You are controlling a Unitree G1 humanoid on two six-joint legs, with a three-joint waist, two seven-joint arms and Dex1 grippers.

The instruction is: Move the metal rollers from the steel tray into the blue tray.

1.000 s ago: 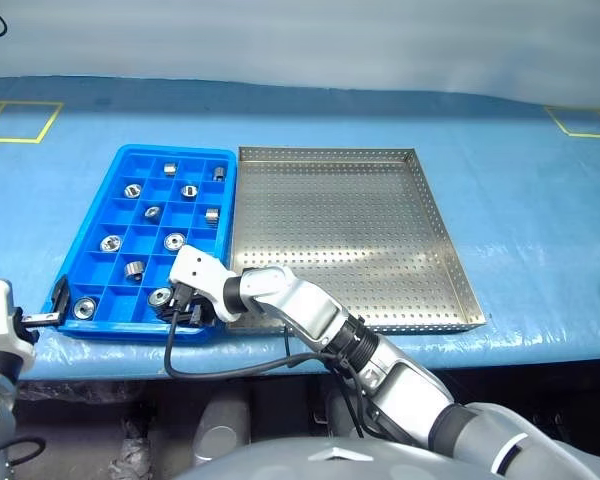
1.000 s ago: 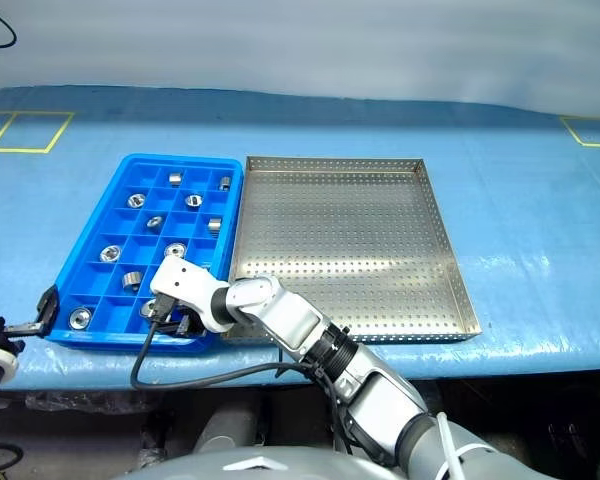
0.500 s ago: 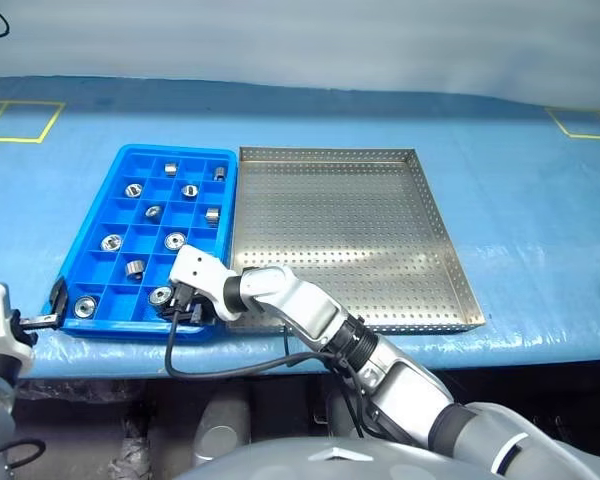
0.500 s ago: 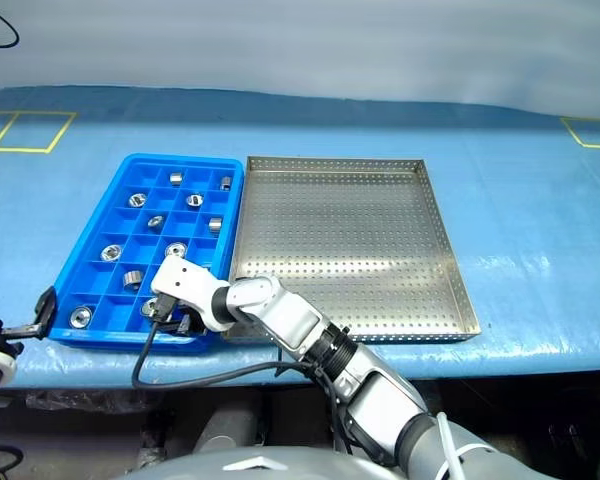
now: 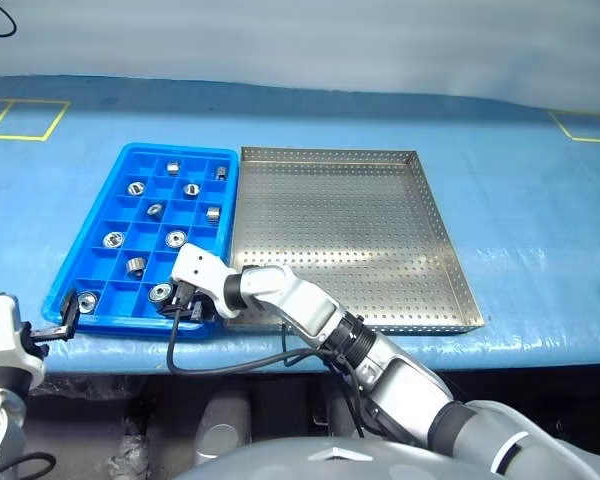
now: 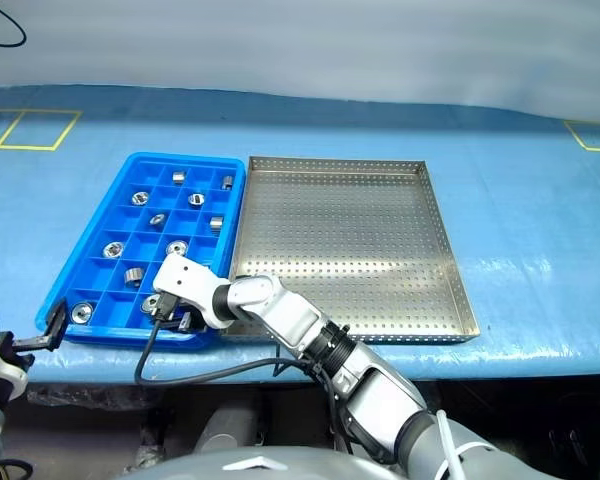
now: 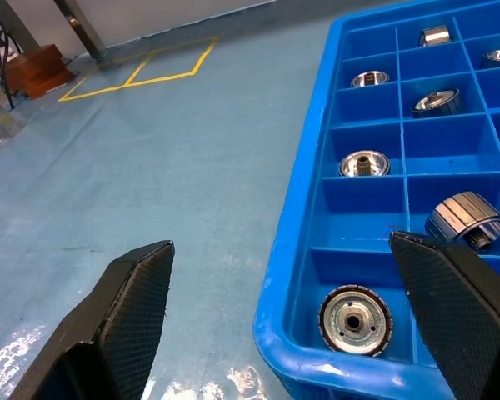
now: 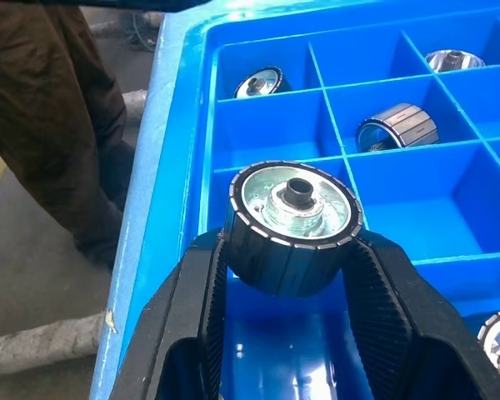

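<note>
We see the right arm reaching across the body to the robot's left, its forearm bent over the front edge of the surface (image 5: 540,230), so that the right end effector (image 5: 183,309) hangs over the near right corner of the blue tray (image 5: 120,165). In the right wrist view its two black fingers (image 8: 202,302) are clamped on one metal roller (image 8: 292,225), which is held with its flat face and central hole turned up, above a compartment at the tray's near edge. The left end effector (image 5: 60,319) stands low, just outside the near left corner of the blue tray, pointing forward, with its fingers (image 7: 129,304) wide apart and nothing between them. The other metal rollers (image 5: 113,240) lie one by one in separate compartments of the blue tray. The steel tray (image 5: 435,215) lies just beside the blue tray, on its right side, touching or nearly touching it. We can read no writing or label on any of the things.
</note>
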